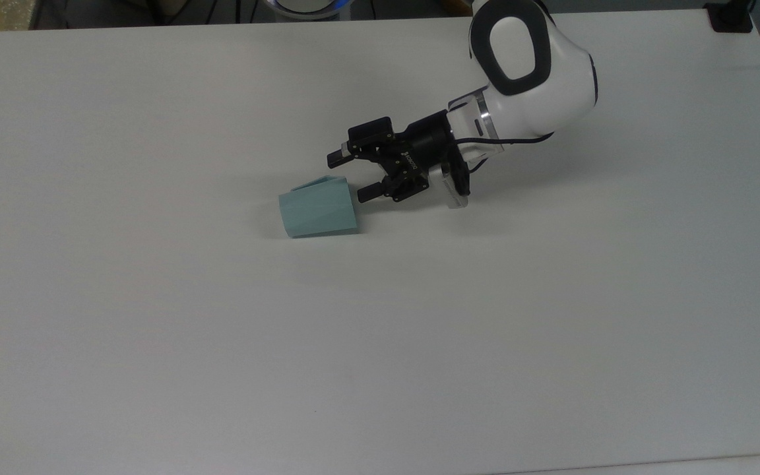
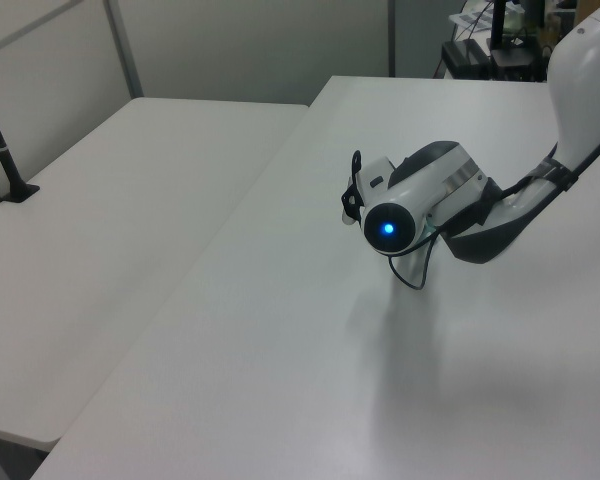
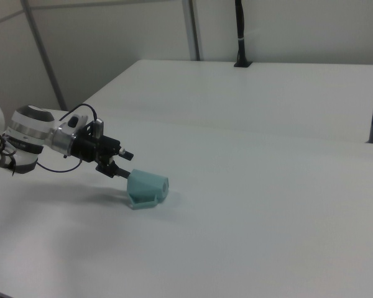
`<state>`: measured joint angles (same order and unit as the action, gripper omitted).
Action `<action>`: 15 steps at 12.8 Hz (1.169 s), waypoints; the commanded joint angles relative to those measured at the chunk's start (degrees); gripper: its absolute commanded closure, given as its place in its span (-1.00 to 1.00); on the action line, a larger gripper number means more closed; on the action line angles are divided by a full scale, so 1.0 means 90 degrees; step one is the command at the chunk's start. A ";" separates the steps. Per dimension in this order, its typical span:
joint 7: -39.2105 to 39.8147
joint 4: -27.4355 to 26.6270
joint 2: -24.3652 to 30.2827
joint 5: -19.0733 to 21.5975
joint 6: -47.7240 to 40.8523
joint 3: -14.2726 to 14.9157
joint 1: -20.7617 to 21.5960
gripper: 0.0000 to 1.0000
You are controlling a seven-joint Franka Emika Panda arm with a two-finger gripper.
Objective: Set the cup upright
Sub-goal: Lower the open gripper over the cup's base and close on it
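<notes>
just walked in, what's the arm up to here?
A Franka arm is going for a pale teal cup that lies on its side on the white table. The gripper is open, low over the table, right at the cup's wider end on the top view's right. One finger sits close to the rim, but nothing is gripped yet. The cup is not yet upright.

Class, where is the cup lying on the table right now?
In the top view the cup lies on its side left of centre on the table, its wide end towards the open gripper just to its right.
</notes>
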<state>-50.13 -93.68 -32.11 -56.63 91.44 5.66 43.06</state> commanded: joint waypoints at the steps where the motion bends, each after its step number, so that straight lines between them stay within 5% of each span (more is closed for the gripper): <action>1: 0.0081 -0.0138 -0.0055 -0.0201 0.0113 -0.0043 -0.0165 -1.00; 3: 0.0081 -0.0168 -0.0123 -0.0270 0.0181 -0.0043 -0.0224 -0.82; 5: 0.0081 -0.0245 -0.0134 -0.0406 0.0210 -0.0043 -0.0254 -0.33; 8: 0.0081 -0.0362 -0.0182 -0.0553 0.0328 -0.0043 -0.0283 0.78; 9: 0.0081 -0.0382 -0.0182 -0.0553 0.0328 -0.0043 -0.0283 0.95; 15: 0.0130 -0.0461 -0.0066 -0.0524 0.0328 -0.0052 -0.0341 1.00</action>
<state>-49.58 -96.71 -34.34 -61.83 92.78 5.71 41.01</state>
